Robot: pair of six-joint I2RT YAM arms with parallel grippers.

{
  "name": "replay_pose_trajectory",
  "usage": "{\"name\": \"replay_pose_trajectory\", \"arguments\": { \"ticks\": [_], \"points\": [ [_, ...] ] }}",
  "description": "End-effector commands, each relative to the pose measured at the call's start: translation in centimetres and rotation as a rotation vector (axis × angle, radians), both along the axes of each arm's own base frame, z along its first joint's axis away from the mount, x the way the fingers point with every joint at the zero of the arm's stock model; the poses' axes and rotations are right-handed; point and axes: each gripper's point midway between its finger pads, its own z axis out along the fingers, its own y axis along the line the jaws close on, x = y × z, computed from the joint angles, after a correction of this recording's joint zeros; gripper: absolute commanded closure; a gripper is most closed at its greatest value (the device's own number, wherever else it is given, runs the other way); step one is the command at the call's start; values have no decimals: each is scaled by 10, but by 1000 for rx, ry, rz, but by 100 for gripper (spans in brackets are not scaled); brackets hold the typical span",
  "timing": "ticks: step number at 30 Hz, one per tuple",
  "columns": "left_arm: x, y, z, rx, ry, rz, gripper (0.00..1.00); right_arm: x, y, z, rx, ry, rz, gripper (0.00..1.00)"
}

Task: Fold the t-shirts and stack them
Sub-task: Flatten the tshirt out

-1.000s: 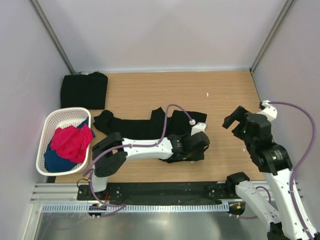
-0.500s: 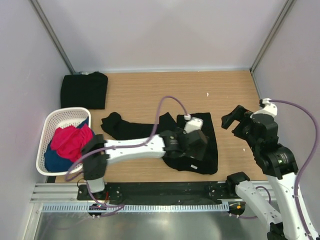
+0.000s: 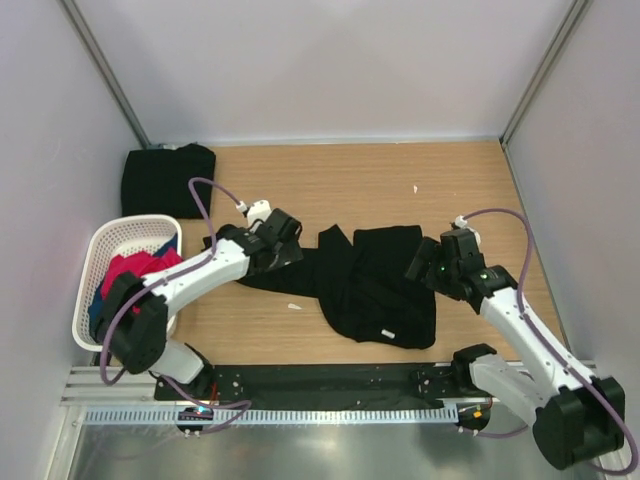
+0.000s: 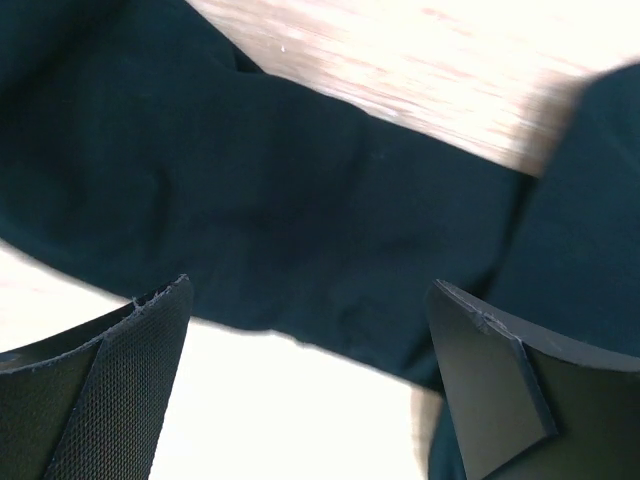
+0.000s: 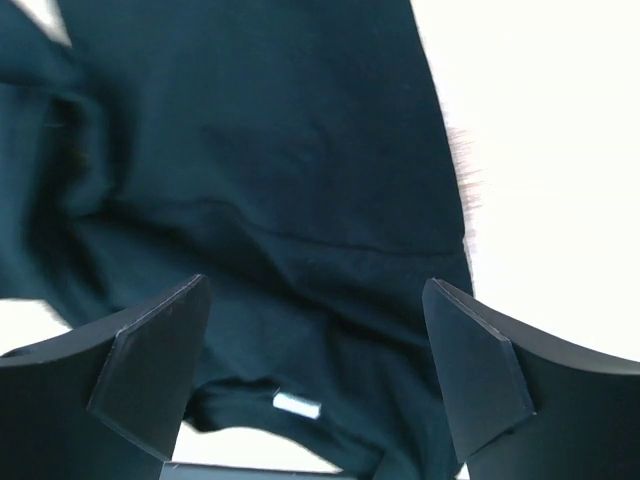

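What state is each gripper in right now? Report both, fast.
Left gripper: open, holding nothing, above the black t-shirt.
Right gripper: open, holding nothing, above the same shirt.

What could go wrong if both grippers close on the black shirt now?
1. The t-shirt lies bunched and twisted, so the open left gripper may pinch several layers and leave the fold lopsided.
2. The open right gripper sits near the shirt's right edge, so a shallow bite there could slip off.
3. The shirt's near hem lies close to the front edge of the table. Pulling toward the bases might drag it off.
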Motion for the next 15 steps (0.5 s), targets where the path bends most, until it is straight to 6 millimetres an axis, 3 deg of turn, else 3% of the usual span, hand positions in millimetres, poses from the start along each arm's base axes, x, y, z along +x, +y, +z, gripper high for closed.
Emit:
{"name": "replay_pose_trajectory", "arguments": {
  "ticks": [1,7,12,15],
  "points": [
    [24,-18,-6,-59,-23,21,0,20,5,-14,-3,-21,-18,8],
    [11,-35,-60,-78,114,14,3,26,5,-47,-23,17,-20,10],
    [-1,-50,-77,-88,138,-1,11,36,8,-65,-42,60,-9,16],
    [-11,-62,-88,-77,155,-19,22,43,4,-73,-73,68,-21,20]
  ]
}}
